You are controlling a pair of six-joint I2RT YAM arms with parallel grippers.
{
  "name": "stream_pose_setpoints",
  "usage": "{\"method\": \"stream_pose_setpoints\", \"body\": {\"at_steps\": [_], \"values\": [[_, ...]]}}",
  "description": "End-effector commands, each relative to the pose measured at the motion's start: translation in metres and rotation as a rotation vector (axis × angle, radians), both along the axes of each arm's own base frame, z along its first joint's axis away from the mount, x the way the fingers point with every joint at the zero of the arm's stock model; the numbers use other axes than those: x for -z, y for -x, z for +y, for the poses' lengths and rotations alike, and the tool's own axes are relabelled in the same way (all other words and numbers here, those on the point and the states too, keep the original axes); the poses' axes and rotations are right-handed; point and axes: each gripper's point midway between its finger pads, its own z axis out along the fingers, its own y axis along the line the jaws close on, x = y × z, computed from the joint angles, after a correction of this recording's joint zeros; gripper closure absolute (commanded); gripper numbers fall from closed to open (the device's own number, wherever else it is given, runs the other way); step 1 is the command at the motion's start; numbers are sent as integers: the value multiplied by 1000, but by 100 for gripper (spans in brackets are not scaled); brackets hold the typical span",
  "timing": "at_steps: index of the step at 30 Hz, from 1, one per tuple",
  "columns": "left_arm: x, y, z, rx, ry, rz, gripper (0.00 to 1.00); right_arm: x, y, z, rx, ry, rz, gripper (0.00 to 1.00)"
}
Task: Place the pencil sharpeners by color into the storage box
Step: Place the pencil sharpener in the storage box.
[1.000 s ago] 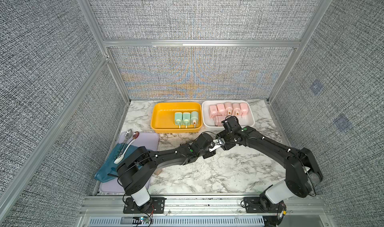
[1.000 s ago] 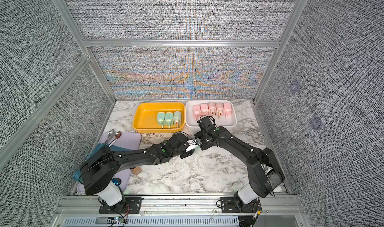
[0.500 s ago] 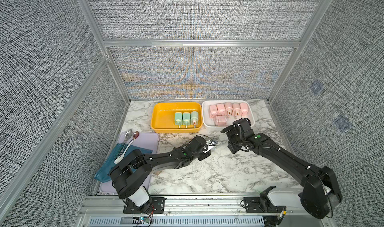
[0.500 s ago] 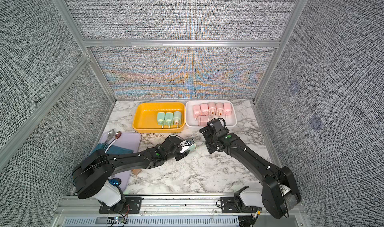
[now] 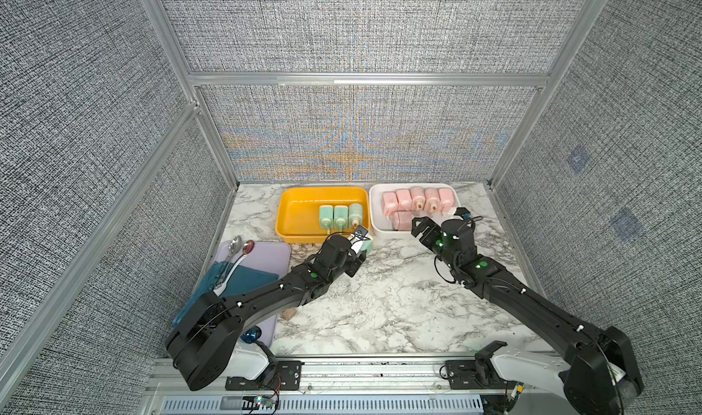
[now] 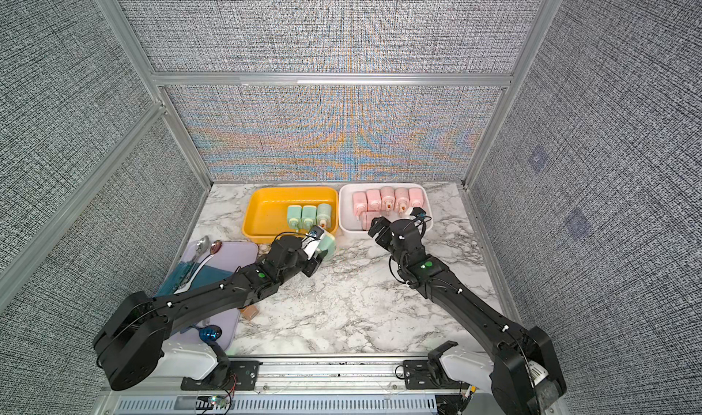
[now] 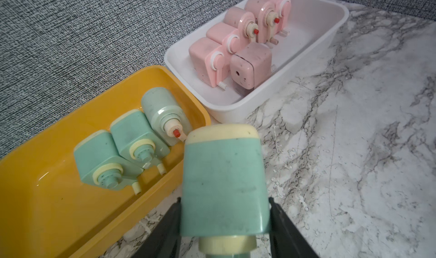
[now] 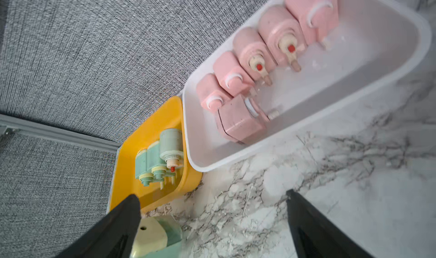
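we see left gripper (image 7: 224,201) clamped on mint sharpener (image 7: 224,174), held at near right corner of yellow box (image 7: 47,209), three mint sharpeners (image 7: 132,136) inside, right gripper (image 8: 212,195) jaws wide apart, empty, just near of white box (image 8: 306,124) holding six pink sharpeners (image 7: 226,32)

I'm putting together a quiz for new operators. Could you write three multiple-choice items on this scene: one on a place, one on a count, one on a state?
1. Against the yellow tray and the white tray, the held green sharpener is: A inside the yellow; B outside both, by the yellow one's near corner; C inside the white.
2. Count of pink sharpeners in the white tray: A four; B five; C six.
3. The right gripper is: A open and empty; B shut on a pink sharpener; C shut on nothing.

B: the left gripper holds it over the marble.
C: five in a row, one in front.
A: its fingers stand apart, nothing between.
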Motion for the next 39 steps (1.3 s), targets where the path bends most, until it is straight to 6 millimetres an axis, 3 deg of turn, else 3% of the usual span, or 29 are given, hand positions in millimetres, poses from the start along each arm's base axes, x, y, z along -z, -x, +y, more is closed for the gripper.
{"method": "stream_pose_setpoints", "body": {"at_steps": [1, 6, 13, 17, 30, 34, 39], "values": [[-6, -7, 15, -96, 34, 36, 100, -33, -4, -3, -55, 179, -169, 1], [-18, -15, 32, -187, 13, 30, 100, -46, 3, -4, -101, 264, -242, 1], [-51, -41, 84, -430, -10, -31, 100, -55, 11, -16, -50, 247, -315, 1], [-59, -57, 111, -523, -32, -43, 100, -55, 9, -20, -27, 259, -314, 1], [-43, -123, 148, -605, 42, 50, 100, -44, 22, -36, 35, 238, -322, 1], [-32, -137, 159, -635, 64, 75, 100, -39, 27, -50, 97, 248, -290, 1], [-16, -156, 171, -654, 109, 106, 100, -38, 32, -51, 92, 234, -302, 1]]}}
